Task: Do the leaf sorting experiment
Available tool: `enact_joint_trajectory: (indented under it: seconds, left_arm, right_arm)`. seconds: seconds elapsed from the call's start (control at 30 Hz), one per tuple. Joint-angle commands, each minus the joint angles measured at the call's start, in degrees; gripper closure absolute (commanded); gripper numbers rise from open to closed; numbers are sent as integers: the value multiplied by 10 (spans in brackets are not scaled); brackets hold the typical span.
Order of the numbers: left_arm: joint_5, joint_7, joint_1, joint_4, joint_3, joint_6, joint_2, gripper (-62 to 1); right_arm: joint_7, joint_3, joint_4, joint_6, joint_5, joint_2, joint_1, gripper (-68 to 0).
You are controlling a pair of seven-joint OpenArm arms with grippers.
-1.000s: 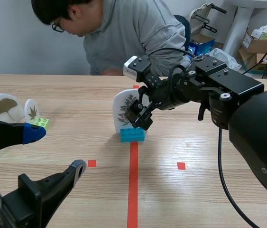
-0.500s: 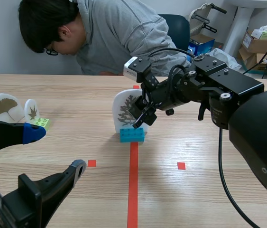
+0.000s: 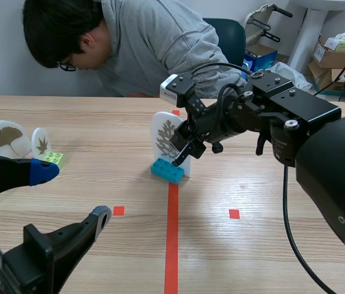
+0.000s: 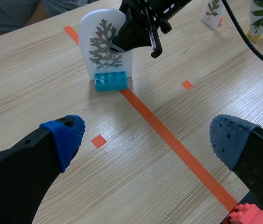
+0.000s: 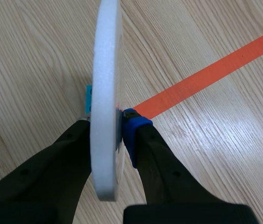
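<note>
A white leaf card (image 3: 166,138) with a grey fern-like leaf stands in a blue brick (image 3: 166,171) on the orange line at mid-table. My right gripper (image 3: 183,150) is shut on the card's right edge. In the right wrist view the card's white edge (image 5: 105,84) is pressed between the two fingers, one blue pad (image 5: 133,133) showing, with a bit of the blue brick (image 5: 88,100) behind. The left wrist view shows the card (image 4: 104,44), its brick (image 4: 111,82) and the right gripper (image 4: 133,39) well ahead. My left gripper (image 4: 147,135) is open, low at the near left (image 3: 71,193).
A ginkgo card (image 3: 3,138) and a small leaf card (image 3: 40,141) on a green brick (image 3: 53,158) stand at the left. Two more leaf cards (image 4: 213,9) stand beyond the right arm. A person (image 3: 147,43) leans over the far edge. A red brick (image 4: 245,217) lies at the near end of the orange line.
The right gripper has shut on the leaf card. The card and its blue brick have turned and shifted slightly right. The person has leaned to the left.
</note>
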Motion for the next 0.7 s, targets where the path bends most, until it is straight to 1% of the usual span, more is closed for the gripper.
enact_joint_trajectory:
  seconds: [0.0,0.1,0.17,0.23,0.3,0.37,0.4,0.5,0.53,0.63,0.67]
  left_arm:
    - [-6,-8,0,13,0,1,3,-572]
    - [-6,-8,0,13,0,1,3,-572]
    - [-6,-8,0,13,0,1,3,-572]
    - [-6,-8,0,13,0,1,3,-572]
    - [-6,-8,0,13,0,1,3,-572]
    - [-6,-8,0,13,0,1,3,-572]
    - [-6,-8,0,13,0,1,3,-572]
    - [-6,-9,0,13,0,1,3,-572]
    - [-6,-9,0,13,0,1,3,-572]
    - [-6,-9,0,13,0,1,3,-572]
    - [-6,-9,0,13,0,1,3,-572]
  right_arm:
    - [2,3,12,2,5,2,13,-13]
    - [1,3,18,3,7,3,13,-13]
    - [-7,3,29,3,18,8,13,-13]
    - [-24,4,45,3,42,19,13,-15]
    - [-51,13,71,2,76,35,7,-15]
    - [-74,28,101,-1,109,56,-7,-15]
    - [-85,39,118,-7,126,67,-16,-15]
    - [-109,76,168,-40,160,100,-53,-15]
    - [-116,94,188,-57,168,113,-71,-15]
    - [-138,156,240,-110,170,136,-130,-15]
    - [-142,182,257,-122,170,139,-153,-15]
